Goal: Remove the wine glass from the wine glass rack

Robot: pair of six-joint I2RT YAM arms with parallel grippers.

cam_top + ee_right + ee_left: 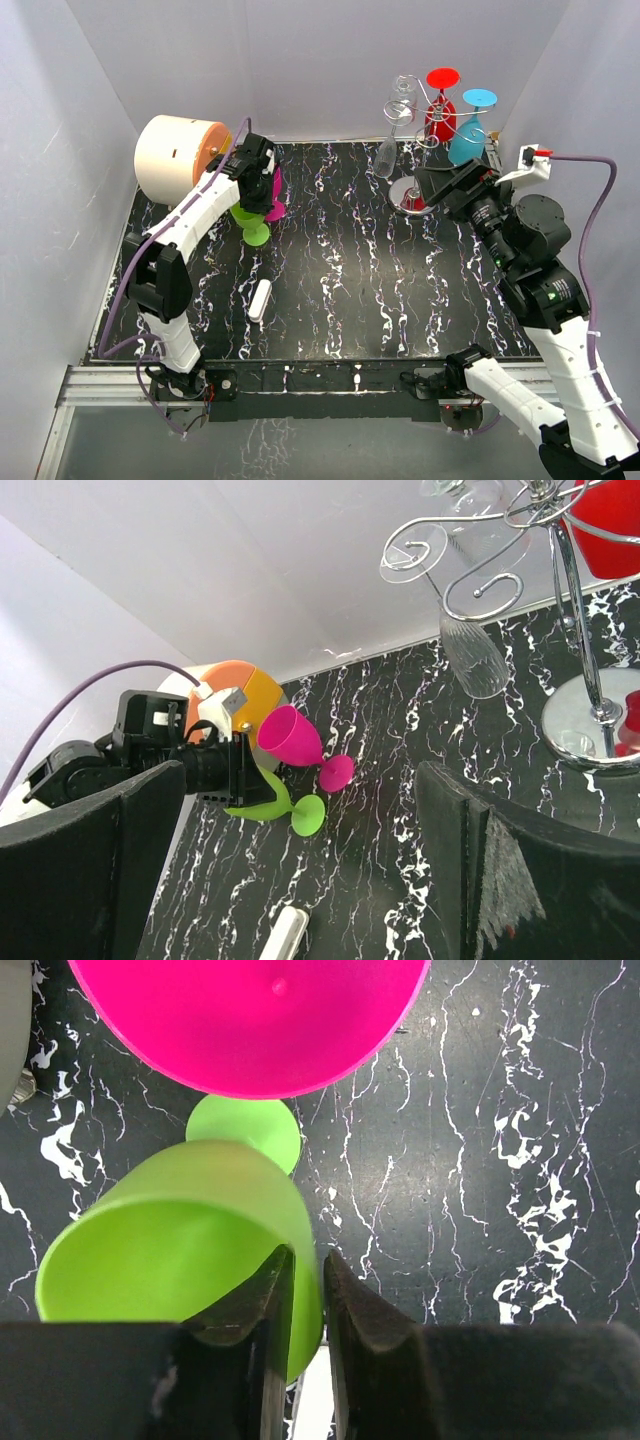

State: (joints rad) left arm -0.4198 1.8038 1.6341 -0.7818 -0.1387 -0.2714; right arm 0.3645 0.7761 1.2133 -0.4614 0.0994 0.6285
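Clear glass [472, 655] hangs on the rack [573, 610], far-right corner of the desk [350, 290].
Probably light, slippery, brittle: take its bowl. Right hand [300, 790] spread; left hand [308, 1260] clamps green glass [170, 1240].

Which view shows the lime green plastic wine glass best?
Left wrist: the lime green plastic wine glass fills it, rim pinched by the left hand. Top external hides part under the arm; right wrist shows it small.
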